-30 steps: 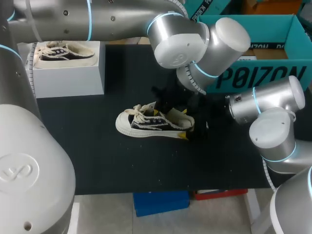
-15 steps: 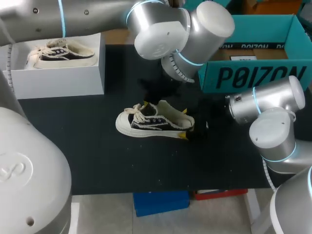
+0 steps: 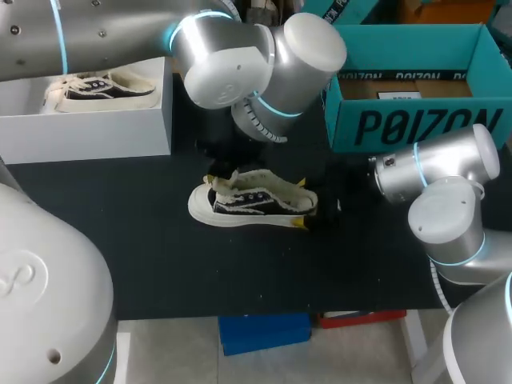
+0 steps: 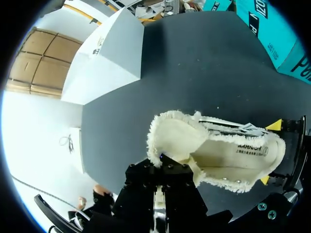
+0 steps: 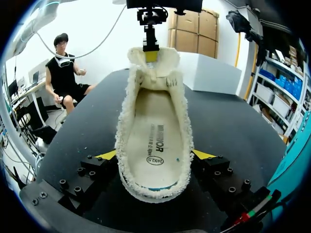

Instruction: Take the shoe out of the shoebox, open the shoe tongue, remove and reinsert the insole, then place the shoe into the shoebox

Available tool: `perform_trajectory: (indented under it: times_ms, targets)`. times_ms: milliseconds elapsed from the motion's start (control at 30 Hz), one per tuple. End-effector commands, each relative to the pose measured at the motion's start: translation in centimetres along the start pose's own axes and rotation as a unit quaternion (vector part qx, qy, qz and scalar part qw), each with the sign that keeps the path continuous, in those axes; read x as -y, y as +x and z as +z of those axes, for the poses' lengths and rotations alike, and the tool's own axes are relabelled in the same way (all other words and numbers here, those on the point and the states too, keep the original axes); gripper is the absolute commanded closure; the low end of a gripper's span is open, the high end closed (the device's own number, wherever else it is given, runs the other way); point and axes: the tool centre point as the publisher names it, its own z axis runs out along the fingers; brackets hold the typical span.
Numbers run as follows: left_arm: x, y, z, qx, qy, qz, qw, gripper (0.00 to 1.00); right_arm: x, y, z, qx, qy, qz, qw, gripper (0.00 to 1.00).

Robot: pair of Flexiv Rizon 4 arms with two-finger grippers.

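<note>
The left end effector (image 4: 162, 161) pinches the fleecy cream tongue (image 4: 177, 141) of the black-and-cream shoe (image 3: 252, 200) on the black bench (image 3: 160, 264). The right end effector (image 5: 155, 155) clamps its heel (image 5: 154, 193).

- Head view: high, behind the robot, looking down; shoe (image 3: 252, 200) at frame centre.
- Left wrist view: close above the shoe's (image 4: 218, 155) toe end.
- Right wrist view: close behind its heel.

A white box (image 3: 88, 128) is sitting at the far left of the table (image 3: 240, 272), whose black top is stretching out to the near edge. A second sneaker (image 3: 100, 86), dark with cream laces and a pale sole, is resting upright inside that box, its toe pointing left
</note>
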Motion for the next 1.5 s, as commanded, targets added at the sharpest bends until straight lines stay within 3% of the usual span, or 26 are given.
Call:
perform_trajectory:
  times_ms: [33,67,333,900,1033,1200,1233,1267,1300,1333,1367,1433,1500]
  targets:
    - [-0.3,-0.7,1.2,0.002,-0.004,-0.004,1.000,0.66,0.3,0.0,-0.1,0.000,0.002,0.002,1.000,1.00]
    - [-0.3,-0.7,1.3,0.001,-0.009,-0.008,1.000,0.00,0.3,0.0,-0.1,0.000,0.002,0.002,1.000,1.00]
    - [0.0,-2.2,1.5,-0.018,-0.015,-0.004,1.000,0.00,0.3,0.0,-0.1,0.000,0.002,0.002,1.000,1.00]
    - [-0.2,-3.3,4.8,-0.006,-0.040,-0.004,0.999,0.00,0.3,0.0,-0.1,0.000,0.002,0.002,1.000,1.00]
    - [0.2,-3.4,3.6,-0.017,-0.023,-0.003,1.000,0.00,0.3,0.0,-0.1,0.000,0.002,0.002,1.000,1.00]
    - [0.5,-3.4,0.2,-0.106,0.015,0.073,0.992,0.00,0.3,0.0,-0.1,0.000,0.002,0.002,1.000,1.00]
    - [0.4,-3.2,-0.8,-0.157,0.020,0.132,0.979,0.43,0.3,0.0,-0.1,0.000,0.002,0.002,1.000,1.00]
    - [0.3,-3.0,-1.4,-0.187,0.026,0.171,0.967,0.63,0.3,0.0,-0.1,0.000,0.002,0.002,1.000,1.00]
    - [0.3,-2.7,-2.1,-0.214,0.027,0.216,0.952,0.97,0.3,0.0,-0.1,0.000,0.002,0.002,1.000,1.00]
    - [0.1,-2.4,-2.6,-0.238,0.035,0.255,0.936,1.00,0.3,0.0,-0.1,0.000,0.002,0.002,1.000,1.00]
    - [-0.2,-2.0,-3.2,-0.273,0.049,0.318,0.907,1.00,0.3,0.0,-0.1,0.000,0.002,0.002,1.000,1.00]
    - [0.1,-0.9,-4.0,-0.342,0.034,0.395,0.852,1.00,0.3,0.0,-0.1,0.000,0.002,0.002,1.000,1.00]
    - [0.4,1.1,-4.8,-0.363,0.021,0.444,0.819,1.00,0.3,0.0,-0.1,0.000,0.002,0.002,1.000,1.00]
